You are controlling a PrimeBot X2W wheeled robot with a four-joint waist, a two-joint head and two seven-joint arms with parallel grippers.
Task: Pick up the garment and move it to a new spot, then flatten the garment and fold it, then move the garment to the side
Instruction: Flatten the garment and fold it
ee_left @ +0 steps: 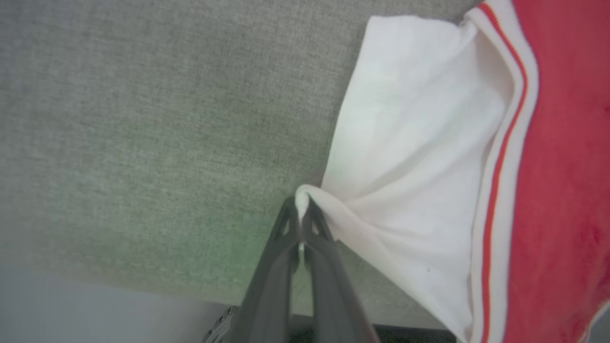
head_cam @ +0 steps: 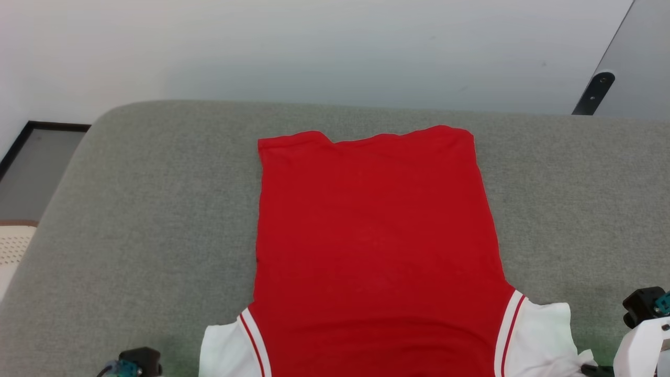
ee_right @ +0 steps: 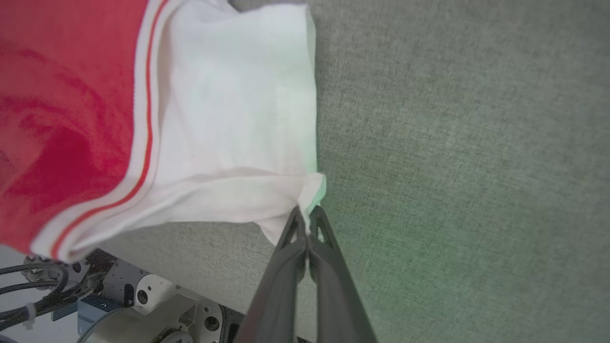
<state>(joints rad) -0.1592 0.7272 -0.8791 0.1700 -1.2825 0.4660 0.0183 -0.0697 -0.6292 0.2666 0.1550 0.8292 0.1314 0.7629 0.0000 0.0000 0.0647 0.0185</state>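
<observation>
The garment (head_cam: 377,235) lies spread on a grey cushioned surface (head_cam: 157,209), plain red side up, hem at the far end and white sleeves at the near edge. No lettering shows. My left gripper (ee_left: 301,209) is shut on the outer corner of one white sleeve (ee_left: 419,143), which is pulled into a taut point between the fingers. My right gripper (ee_right: 307,216) is shut on the corner of the other white sleeve (ee_right: 238,105). In the head view the arms' wrists sit at the bottom left (head_cam: 137,362) and bottom right (head_cam: 646,309), on either side of the shirt.
A pale wall rises behind the surface. A dark-framed panel (head_cam: 36,157) lies off the left side and a dark bracket (head_cam: 594,94) at the upper right. The robot's base with cables (ee_right: 119,295) shows below the near edge. Bare grey fabric flanks the shirt.
</observation>
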